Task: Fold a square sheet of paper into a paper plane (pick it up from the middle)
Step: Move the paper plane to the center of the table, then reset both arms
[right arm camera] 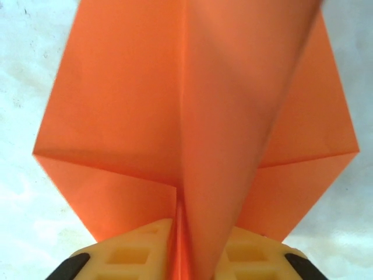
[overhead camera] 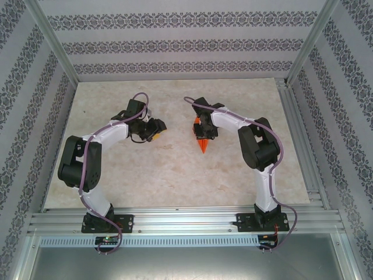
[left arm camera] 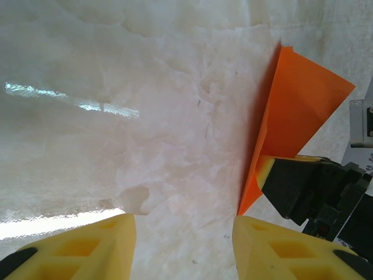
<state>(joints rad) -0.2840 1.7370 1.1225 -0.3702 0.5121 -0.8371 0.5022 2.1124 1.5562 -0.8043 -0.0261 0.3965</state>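
The square sheet of paper is now folded into an orange paper plane [overhead camera: 202,143] with a pointed nose, lying mid-table with the nose toward the arm bases. My right gripper [overhead camera: 201,130] is over its rear. In the right wrist view the plane [right arm camera: 134,105] spreads its wings. Its raised centre fold stands between my right gripper's [right arm camera: 198,242] yellow fingers, which are slightly apart and open. My left gripper [overhead camera: 156,130] hangs to the plane's left, open and empty. In the left wrist view, the left gripper [left arm camera: 183,245] is over bare table, with the plane [left arm camera: 300,105] to the right.
The marbled tabletop [overhead camera: 175,175] is bordered by patterned walls and aluminium rails [overhead camera: 186,221] at the near edge. A black and yellow finger of the right gripper [left arm camera: 265,169] touches the plane's edge in the left wrist view.
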